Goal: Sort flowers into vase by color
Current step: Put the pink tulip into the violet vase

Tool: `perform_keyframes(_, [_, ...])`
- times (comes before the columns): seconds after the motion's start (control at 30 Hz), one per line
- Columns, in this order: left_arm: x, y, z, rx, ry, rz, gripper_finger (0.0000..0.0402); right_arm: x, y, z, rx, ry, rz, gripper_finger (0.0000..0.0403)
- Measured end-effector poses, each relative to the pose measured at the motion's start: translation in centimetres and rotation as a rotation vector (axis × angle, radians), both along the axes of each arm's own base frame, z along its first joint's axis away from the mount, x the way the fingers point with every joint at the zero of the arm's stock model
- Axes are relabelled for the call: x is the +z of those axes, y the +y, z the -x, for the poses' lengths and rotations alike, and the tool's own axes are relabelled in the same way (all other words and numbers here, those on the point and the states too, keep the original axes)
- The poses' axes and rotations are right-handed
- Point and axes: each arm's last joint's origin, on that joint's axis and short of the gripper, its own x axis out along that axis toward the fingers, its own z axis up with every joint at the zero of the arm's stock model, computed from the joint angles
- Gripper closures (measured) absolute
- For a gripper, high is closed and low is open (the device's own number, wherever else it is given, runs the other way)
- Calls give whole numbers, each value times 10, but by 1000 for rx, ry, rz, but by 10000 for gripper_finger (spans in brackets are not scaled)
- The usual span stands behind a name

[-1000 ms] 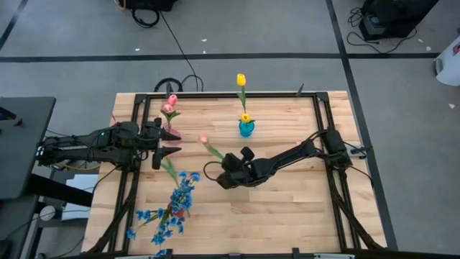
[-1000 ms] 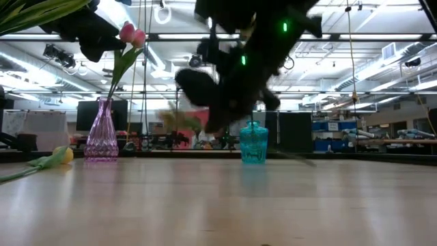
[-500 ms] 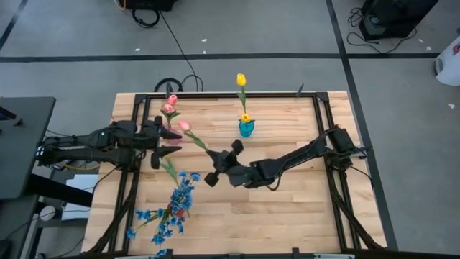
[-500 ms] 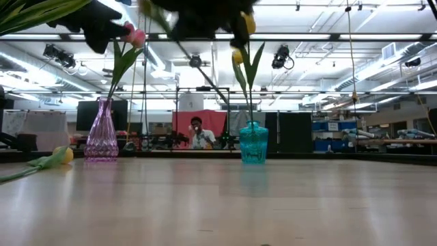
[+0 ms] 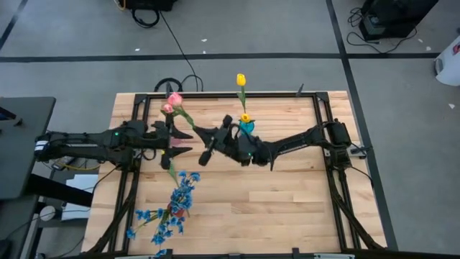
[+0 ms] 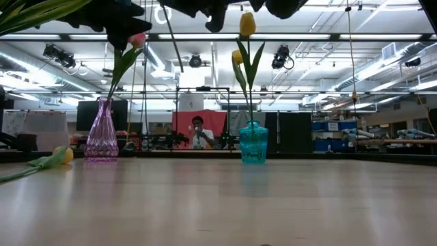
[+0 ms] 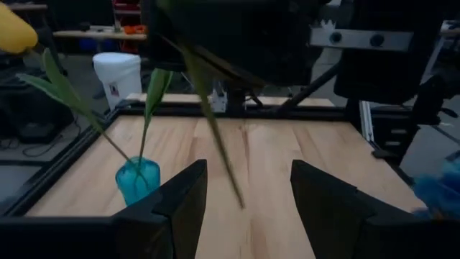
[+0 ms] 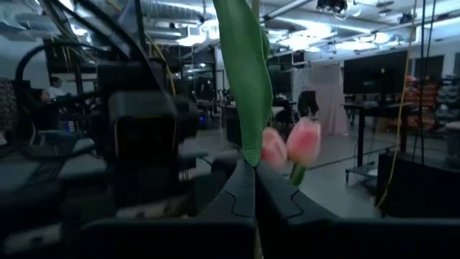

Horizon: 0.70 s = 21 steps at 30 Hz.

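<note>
My right gripper (image 5: 202, 137) is shut on a pink tulip (image 5: 175, 98), held high over the table's far left part. The tulip's bloom sits beside another pink bloom (image 5: 167, 108) standing in the pink glass vase (image 6: 102, 134). My left gripper (image 5: 185, 141) is open, level, just left of the right one and touching nothing. The tulip's lower stem (image 7: 215, 144) hangs in front of the left fingers. The teal vase (image 5: 246, 129) holds two yellow tulips (image 6: 247, 24). Blue sprays (image 5: 174, 205) stand in a red vase near the near-left edge, and another yellow tulip (image 6: 60, 156) lies on the table. My right gripper pinches the pink tulip between its two shut fingers on the green leaf and stem (image 8: 251, 160), partway down from the bloom. The fingers reach in from the table's right. The tulip is lifted clear and tilted, bloom toward the far left, lower stem end (image 7: 237, 201) hanging free.
The black frame rail (image 5: 215, 94) runs around the table top. Bare wood (image 5: 287, 201) lies in the near-right part. A person (image 6: 198, 134) stands in the room far behind the table.
My right gripper has risen and moved toward the table's far-left corner, swinging the pink tulip with it. The bloom has gone from mid-table to beside the blooms over the pink vase. My left gripper has edged a little toward the right and stays open.
</note>
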Motion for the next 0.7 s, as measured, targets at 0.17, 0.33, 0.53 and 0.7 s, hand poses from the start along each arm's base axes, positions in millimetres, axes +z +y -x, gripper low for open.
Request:
perform_keyframes(0.17, [0,4,-12,14,-32,-21,194,14,-5,-3,36,-23,56,397])
perform_keyframes(0.33, [4,8,-20,41,-97,-5,194,19,-4,-4,63,-27,84,397])
perform_keyframes(0.53, [9,9,-26,39,-179,33,194,17,-2,-6,68,-19,109,396])
perform_keyframes(0.7, [9,10,-27,40,-178,45,211,16,3,-6,72,0,118,396])
